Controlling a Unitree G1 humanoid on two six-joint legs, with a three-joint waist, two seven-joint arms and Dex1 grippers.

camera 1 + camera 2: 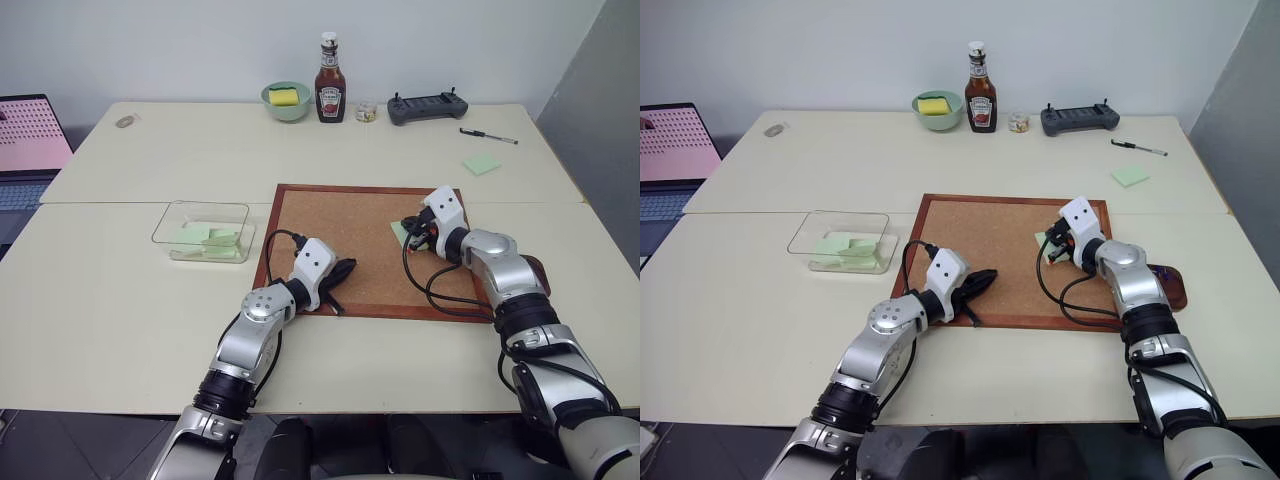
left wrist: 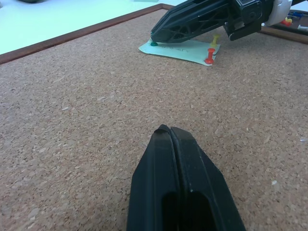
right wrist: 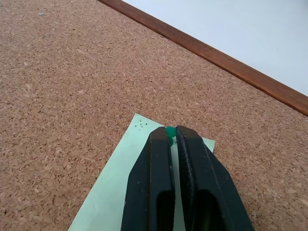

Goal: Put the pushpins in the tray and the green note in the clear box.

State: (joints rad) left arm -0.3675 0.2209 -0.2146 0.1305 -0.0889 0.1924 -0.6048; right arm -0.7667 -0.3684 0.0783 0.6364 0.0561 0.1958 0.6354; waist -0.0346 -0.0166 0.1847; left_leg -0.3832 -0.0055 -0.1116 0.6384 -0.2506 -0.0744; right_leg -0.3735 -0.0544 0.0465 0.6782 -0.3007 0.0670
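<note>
The right gripper (image 3: pixel 171 137) had its jaws pinched on a green pushpin (image 3: pixel 170 131) stuck in the green note (image 3: pixel 127 192) on the cork board (image 1: pixel 340 225). The left gripper (image 2: pixel 169 131) lay on the board, jaws closed on nothing. The clear box (image 1: pixel 172 222) sat left of the board on the surface.

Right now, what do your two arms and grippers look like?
Both arms are glossy silver metal with black joints. Each wrist carries a white block with small dark dots and looping black cables. The left gripper and right gripper each have two tapered matte-black plastic fingers.
</note>
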